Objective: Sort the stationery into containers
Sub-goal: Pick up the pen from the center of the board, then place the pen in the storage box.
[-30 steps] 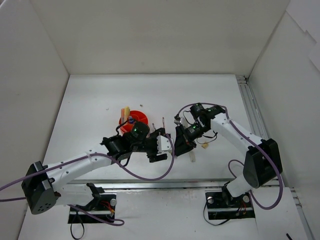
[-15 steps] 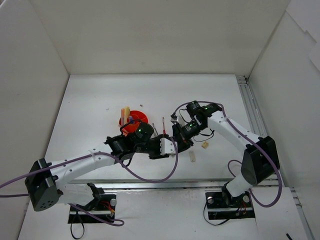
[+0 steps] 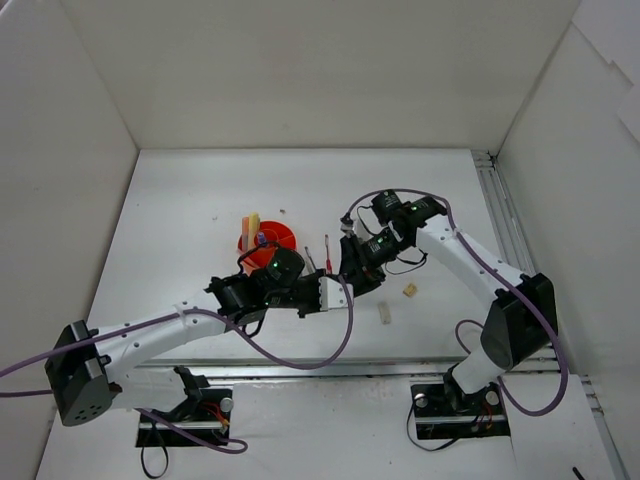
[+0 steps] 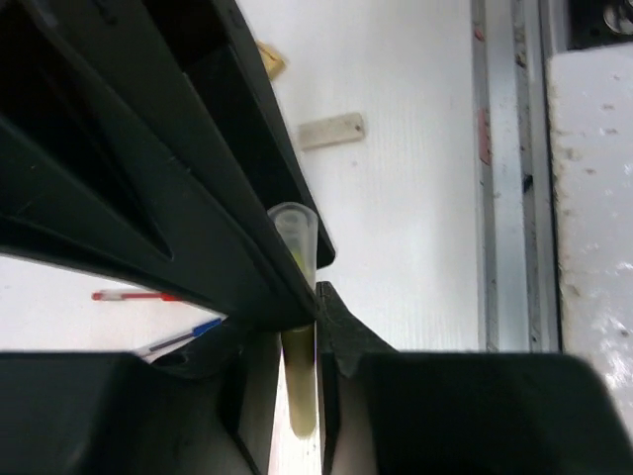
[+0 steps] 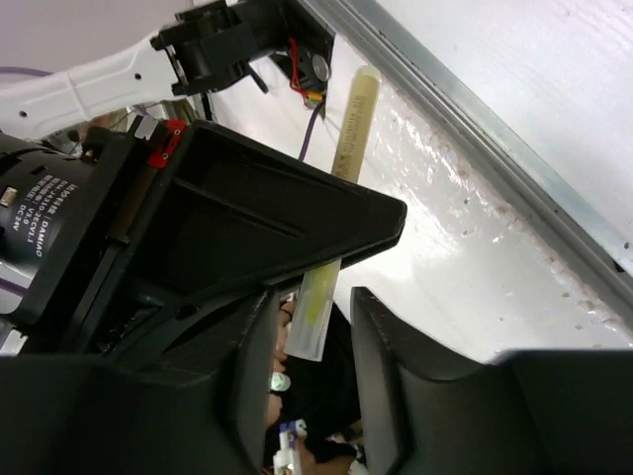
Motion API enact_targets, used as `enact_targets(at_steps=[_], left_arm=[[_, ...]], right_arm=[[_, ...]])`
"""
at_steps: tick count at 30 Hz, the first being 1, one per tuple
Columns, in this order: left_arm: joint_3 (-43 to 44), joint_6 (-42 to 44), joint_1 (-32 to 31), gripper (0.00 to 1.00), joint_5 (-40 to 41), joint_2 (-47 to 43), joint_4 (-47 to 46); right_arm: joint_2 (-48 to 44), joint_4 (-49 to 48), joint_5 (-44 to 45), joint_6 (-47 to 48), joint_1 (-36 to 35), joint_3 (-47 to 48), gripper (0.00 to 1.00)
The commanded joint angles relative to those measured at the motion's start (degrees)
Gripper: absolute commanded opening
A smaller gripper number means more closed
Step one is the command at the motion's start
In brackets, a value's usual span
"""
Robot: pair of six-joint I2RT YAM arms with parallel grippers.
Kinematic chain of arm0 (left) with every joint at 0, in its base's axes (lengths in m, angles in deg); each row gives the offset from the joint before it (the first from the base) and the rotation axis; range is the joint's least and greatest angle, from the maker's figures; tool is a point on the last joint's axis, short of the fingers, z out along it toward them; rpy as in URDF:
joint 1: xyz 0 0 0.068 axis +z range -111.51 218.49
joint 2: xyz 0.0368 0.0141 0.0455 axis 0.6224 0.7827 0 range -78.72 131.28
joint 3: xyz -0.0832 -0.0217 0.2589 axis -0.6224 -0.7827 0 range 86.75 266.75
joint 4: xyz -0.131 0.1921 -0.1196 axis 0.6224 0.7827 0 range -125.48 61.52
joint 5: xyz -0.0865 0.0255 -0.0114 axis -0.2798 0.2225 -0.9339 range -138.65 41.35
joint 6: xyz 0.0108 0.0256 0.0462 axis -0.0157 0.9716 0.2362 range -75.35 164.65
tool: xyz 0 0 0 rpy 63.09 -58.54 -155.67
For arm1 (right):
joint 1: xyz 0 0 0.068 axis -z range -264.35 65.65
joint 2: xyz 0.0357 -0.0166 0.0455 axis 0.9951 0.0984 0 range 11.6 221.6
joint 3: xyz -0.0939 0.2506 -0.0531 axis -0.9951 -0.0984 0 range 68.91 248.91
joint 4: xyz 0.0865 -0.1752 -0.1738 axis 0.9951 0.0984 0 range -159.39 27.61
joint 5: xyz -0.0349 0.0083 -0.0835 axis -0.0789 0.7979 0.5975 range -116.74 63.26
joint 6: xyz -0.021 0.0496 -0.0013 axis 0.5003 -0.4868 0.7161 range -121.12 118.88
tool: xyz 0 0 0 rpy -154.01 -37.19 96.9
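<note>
A yellow marker with a clear cap (image 4: 294, 240) stands pinched between the jaws of my left gripper (image 4: 300, 381), which is shut on its lower barrel. The same marker (image 5: 348, 124) runs through my right gripper (image 5: 315, 348), whose jaws stand apart with a gap beside the cap, so it is open. In the top view the two grippers meet tip to tip at mid table, left (image 3: 334, 293) and right (image 3: 353, 272). The orange-red bowl (image 3: 281, 236) sits just behind the left arm and holds upright items.
A red pen (image 4: 134, 295) and a blue pen (image 4: 184, 338) lie on the table below the grippers. A beige eraser (image 3: 408, 291) and a pale block (image 3: 385, 313) lie to the right. White walls enclose the table, and a metal rail (image 4: 482, 178) runs along one side.
The left gripper stayed beside the right gripper and closed on the yellow marker. The right gripper, which was shut on it, has opened.
</note>
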Motion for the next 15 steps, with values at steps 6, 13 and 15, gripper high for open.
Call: enact_targets(at_steps=[6, 13, 15], left_arm=[[-3.8, -7.5, 3.8, 0.0, 3.1, -7.3, -18.7], [-18.1, -20.7, 12.6, 0.0, 16.3, -21.7, -37.4], [-23.7, -25.6, 15.6, 0.0, 22.2, -24.1, -45.4]], right_arm=[[-3.2, 0.9, 7.0, 0.8, 0.4, 9.0, 0.98], [-11.6, -0.9, 27.3, -1.5, 4.9, 8.8, 0.98], [-14.6, -2.7, 32.6, -2.4, 5.4, 7.1, 0.98]])
